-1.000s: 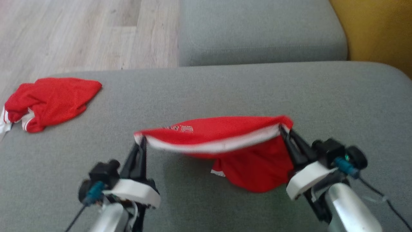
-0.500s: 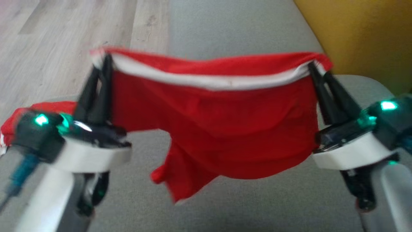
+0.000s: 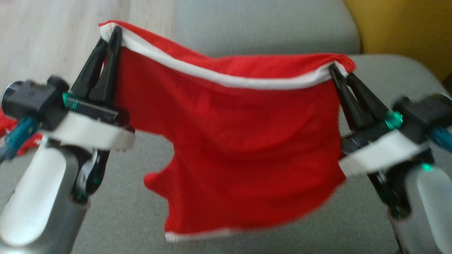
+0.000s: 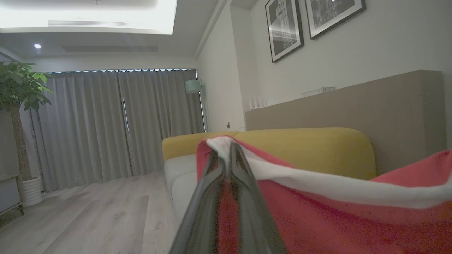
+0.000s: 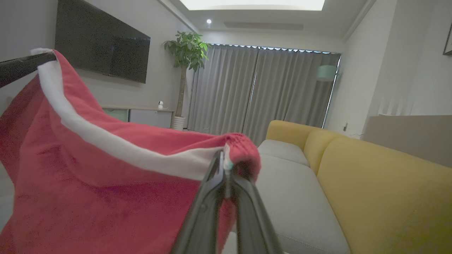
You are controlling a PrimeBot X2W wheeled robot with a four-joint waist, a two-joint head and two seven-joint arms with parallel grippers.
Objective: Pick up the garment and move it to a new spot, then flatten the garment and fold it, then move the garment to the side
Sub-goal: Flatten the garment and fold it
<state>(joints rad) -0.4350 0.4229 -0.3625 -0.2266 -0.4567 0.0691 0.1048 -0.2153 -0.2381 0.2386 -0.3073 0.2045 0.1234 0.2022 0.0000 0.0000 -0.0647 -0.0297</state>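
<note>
The garment (image 3: pixel 229 148) is a pair of red shorts with a white waistband, hanging in the air above the grey sofa seat (image 3: pixel 120 218). My left gripper (image 3: pixel 112 33) is shut on the waistband's left end, seen close up in the left wrist view (image 4: pixel 226 148). At the other end my right gripper (image 3: pixel 333 68) is shut on the waistband too, as the right wrist view (image 5: pixel 223 158) shows. The band sags slightly between the two grips and the legs hang down, with a white hem (image 3: pixel 197 235) at the bottom.
A second red garment (image 3: pixel 7 130) lies on the seat behind my left arm. A yellow backrest (image 3: pixel 406 28) stands at the far right, and wooden floor (image 3: pixel 53 31) lies beyond the sofa's left edge.
Both grippers have lifted the shorts from just above the seat up high, and the cloth now hangs open at full length. The head camera has shifted as well.
</note>
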